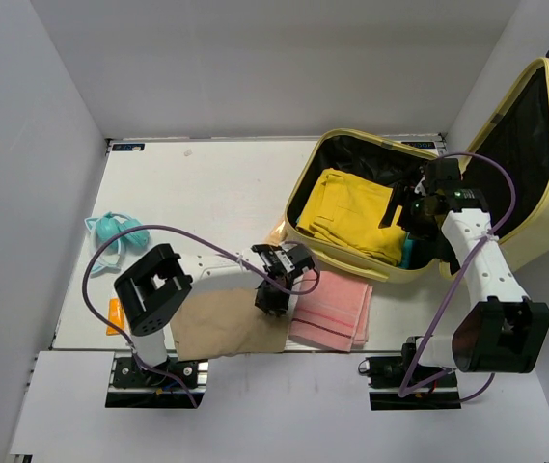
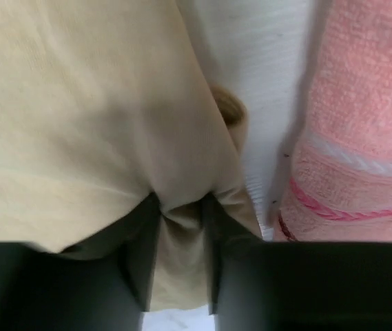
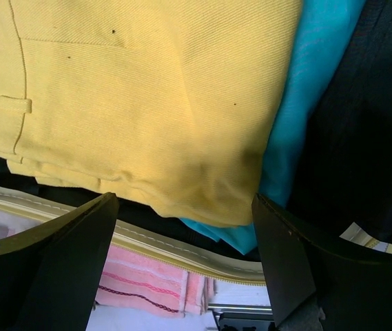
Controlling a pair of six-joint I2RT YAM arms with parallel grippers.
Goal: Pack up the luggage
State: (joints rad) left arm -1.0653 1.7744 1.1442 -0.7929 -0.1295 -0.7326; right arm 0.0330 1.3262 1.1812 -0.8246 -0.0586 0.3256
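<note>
Where the table [image 1: 197, 193] meets the R-side wall, the luggage [image 1: 346, 258] lies open at the far-R corner. Base is flat, lid is propped up vs. the wall, black lining showing.

Inside the base: folded yellow trousers [image 1: 346, 212], w/ a teal cloth [image 1: 407, 253] partly under them on the R side.

Tan cloth [image 1: 226, 323] lies flat at the near table edge, L of centre.

Pink towel [image 1: 332, 309], folded, sits just beside the tan cloth on its R. It is near the luggage front wall but outside it.

Pale-blue item [image 1: 115, 231] at the L table edge, well apart from the rest; can't tell what it is.

R gripper [image 1: 419, 207] hangs over the base interior, jaws spread wide, nothing btwn them. R wrist cam shows the trousers and teal cloth beneath.

L gripper [image 1: 269, 301] is down at the tan cloth's R edge, jaws clenched on a bunched fold of it. L wrist cam shows fingers [image 2: 137, 262] on either side of that fold.
</note>
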